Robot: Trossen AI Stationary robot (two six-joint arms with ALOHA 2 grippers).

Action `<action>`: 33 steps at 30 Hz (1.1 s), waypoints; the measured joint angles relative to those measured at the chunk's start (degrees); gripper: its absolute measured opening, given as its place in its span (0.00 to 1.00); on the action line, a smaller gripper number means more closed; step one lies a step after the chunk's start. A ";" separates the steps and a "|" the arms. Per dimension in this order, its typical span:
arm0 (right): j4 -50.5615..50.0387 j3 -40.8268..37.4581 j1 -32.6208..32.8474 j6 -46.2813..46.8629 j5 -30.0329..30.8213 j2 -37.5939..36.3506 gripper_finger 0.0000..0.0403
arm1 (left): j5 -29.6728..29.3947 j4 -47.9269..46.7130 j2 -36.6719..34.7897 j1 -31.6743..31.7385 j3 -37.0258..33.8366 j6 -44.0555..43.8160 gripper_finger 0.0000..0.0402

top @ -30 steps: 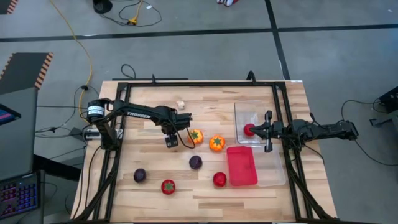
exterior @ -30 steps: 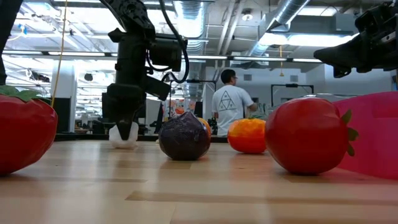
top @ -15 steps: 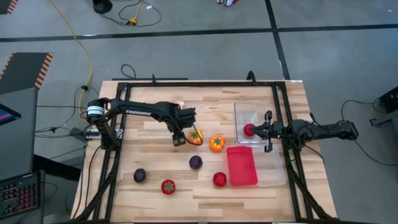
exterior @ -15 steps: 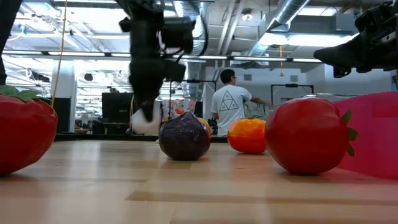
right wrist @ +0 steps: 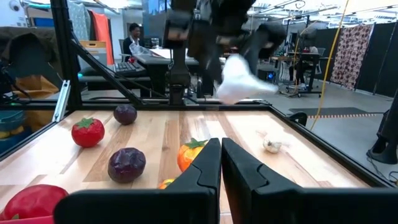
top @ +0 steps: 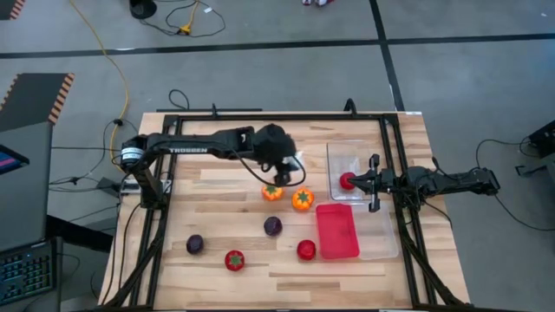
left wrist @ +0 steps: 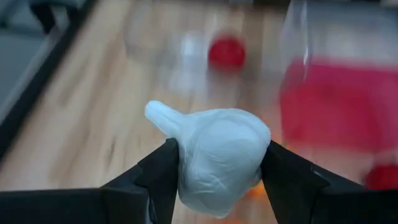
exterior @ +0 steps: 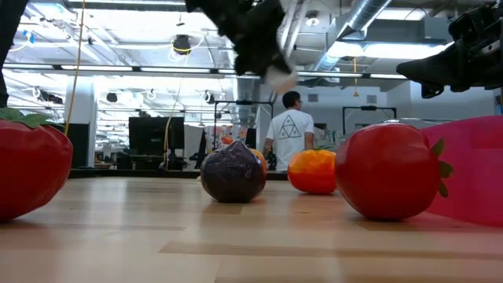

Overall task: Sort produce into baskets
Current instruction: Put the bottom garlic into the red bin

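A white toy garlic bulb sits clamped in the left pincer, raised above the wooden table near two orange toy pieces. The right pincer, seemingly closed, waits at the clear plastic basket.

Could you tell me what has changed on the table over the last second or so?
The left hand, shut on the white garlic bulb, has lifted off the table and swung over the orange pieces toward the clear tray. The right hand stayed beside the red piece in that tray; the red tray and the rest of the produce have not moved.
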 joint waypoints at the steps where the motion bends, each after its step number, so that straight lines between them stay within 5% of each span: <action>1: 0.01 0.00 0.00 0.00 -0.01 0.00 0.10 | 0.00 3.66 0.00 0.00 -0.43 0.00 0.46; 8: 0.01 0.00 0.00 0.02 -0.01 0.00 0.10 | -0.02 16.14 0.11 0.00 -1.44 -0.04 0.46; 17: 0.00 0.00 0.00 0.00 -0.01 0.01 0.10 | 5.36 16.68 0.13 -3.17 -1.44 -3.13 0.46; 33: 0.01 0.00 0.00 0.00 -0.01 0.00 0.10 | -0.13 19.40 1.03 -15.50 -1.44 -5.49 0.46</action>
